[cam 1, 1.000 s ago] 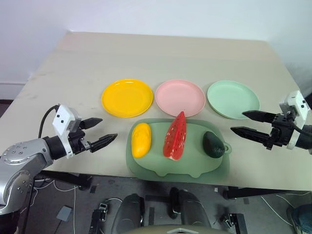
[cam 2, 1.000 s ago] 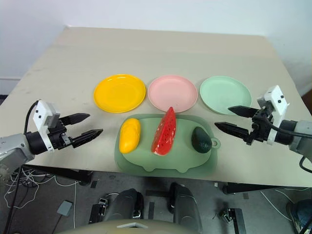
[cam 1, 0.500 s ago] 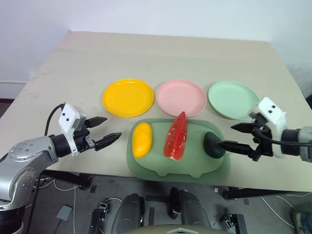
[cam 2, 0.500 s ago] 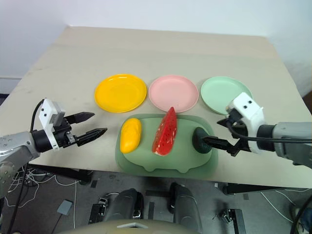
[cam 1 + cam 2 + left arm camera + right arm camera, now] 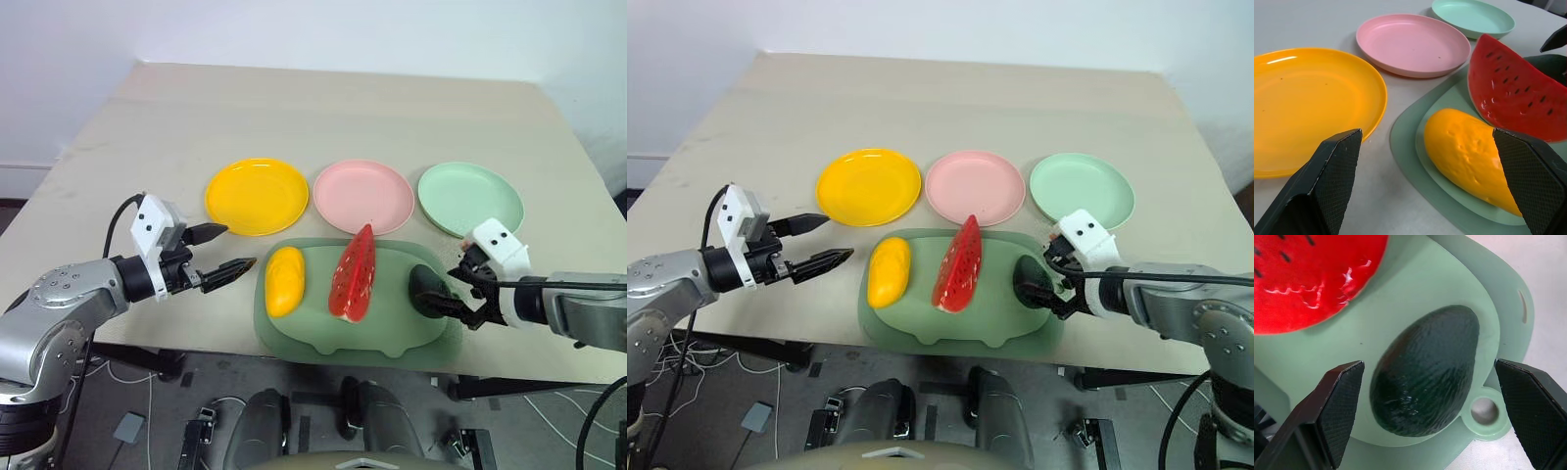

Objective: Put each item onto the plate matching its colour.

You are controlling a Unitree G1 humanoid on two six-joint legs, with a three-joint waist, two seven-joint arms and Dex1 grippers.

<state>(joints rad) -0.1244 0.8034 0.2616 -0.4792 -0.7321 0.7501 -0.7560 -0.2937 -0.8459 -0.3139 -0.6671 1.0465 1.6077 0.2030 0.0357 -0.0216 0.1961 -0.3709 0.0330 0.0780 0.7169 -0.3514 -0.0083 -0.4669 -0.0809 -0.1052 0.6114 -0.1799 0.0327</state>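
Note:
A yellow-orange mango [image 5: 284, 281], a red watermelon wedge [image 5: 354, 274] and a dark green avocado [image 5: 426, 291] lie side by side on a green mat [image 5: 392, 338]. Behind the mat sit a yellow plate [image 5: 257, 196], a pink plate [image 5: 362, 196] and a pale green plate [image 5: 470, 199], all bare. My right gripper [image 5: 453, 292] tilts down at the mat's right end, open. In the right wrist view its fingers stand on either side of the avocado [image 5: 1425, 372] without touching it. My left gripper [image 5: 235, 247] hovers open just left of the mat, pointing at the mango [image 5: 1469, 156].
The beige table [image 5: 323, 108] stretches far behind the plates. The mat lies close to the table's front edge, and its small hanging loop [image 5: 1484, 411] sticks out beside the avocado. Cables and floor show below the edge.
My right gripper has swung in from the right and dropped, tilting down over the avocado. The left gripper has edged slightly towards the mat. The toys and plates lie as before.

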